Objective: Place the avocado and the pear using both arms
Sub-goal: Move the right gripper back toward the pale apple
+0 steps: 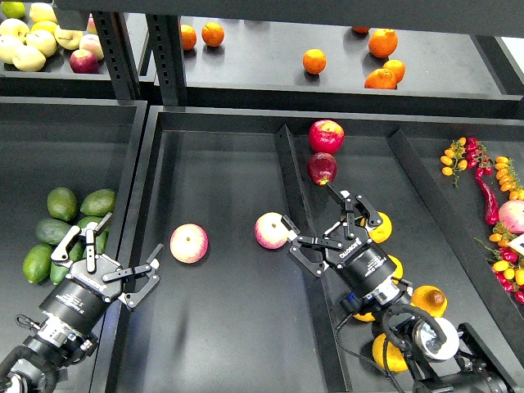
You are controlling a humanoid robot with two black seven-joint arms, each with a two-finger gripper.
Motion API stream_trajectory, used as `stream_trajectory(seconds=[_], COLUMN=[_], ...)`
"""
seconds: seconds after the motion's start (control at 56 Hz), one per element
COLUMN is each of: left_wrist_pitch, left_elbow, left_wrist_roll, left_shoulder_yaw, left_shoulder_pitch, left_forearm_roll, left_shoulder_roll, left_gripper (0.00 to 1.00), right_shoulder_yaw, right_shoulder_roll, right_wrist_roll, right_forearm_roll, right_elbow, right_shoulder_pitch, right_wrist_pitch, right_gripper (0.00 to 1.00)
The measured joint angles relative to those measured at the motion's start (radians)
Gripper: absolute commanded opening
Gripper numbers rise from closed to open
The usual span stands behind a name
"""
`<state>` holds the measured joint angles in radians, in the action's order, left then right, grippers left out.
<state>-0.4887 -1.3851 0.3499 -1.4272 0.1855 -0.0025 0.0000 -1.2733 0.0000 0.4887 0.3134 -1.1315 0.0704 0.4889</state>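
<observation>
Several green avocados [62,203] lie in the left bin. The darkest one [51,231] lies among them, just beyond my left gripper [115,254], which is open and empty above the bin's right edge. My right gripper [327,225] is open and empty over the tray divider, one finger close to a pink-yellow apple [272,230]. Yellow-orange fruits lie around my right arm. One with a brownish spot on top [430,300] looks like the pear, right of the arm. Another [380,226] is partly hidden behind the gripper.
A second pink-yellow apple [189,243] lies in the middle tray. Two red apples [326,136] lie at the divider's [286,164] far end. Oranges [314,60] sit on the back shelf, pale apples [29,56] top left, peppers and small tomatoes [490,192] at right.
</observation>
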Motion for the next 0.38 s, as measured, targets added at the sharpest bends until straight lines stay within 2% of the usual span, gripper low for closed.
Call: stream_trajectory(seconds=[0.375], left_wrist_pitch=[0.0], left_elbow=[0.0], left_wrist_roll=[0.001], left_shoulder_yaw=[-0.002], left_shoulder_pitch=[0.0], left_forearm_roll=[0.002], left_shoulder_roll=[0.0], left_gripper=[1.0], right_shoulder_yaw=[-0.001], right_shoulder_roll=[0.0], right_wrist_roll=[0.0], right_forearm_roll=[0.0], right_elbow=[-0.036], right_shoulder_pitch=[-0.03], right_wrist_pitch=[0.0], right_gripper=[0.99])
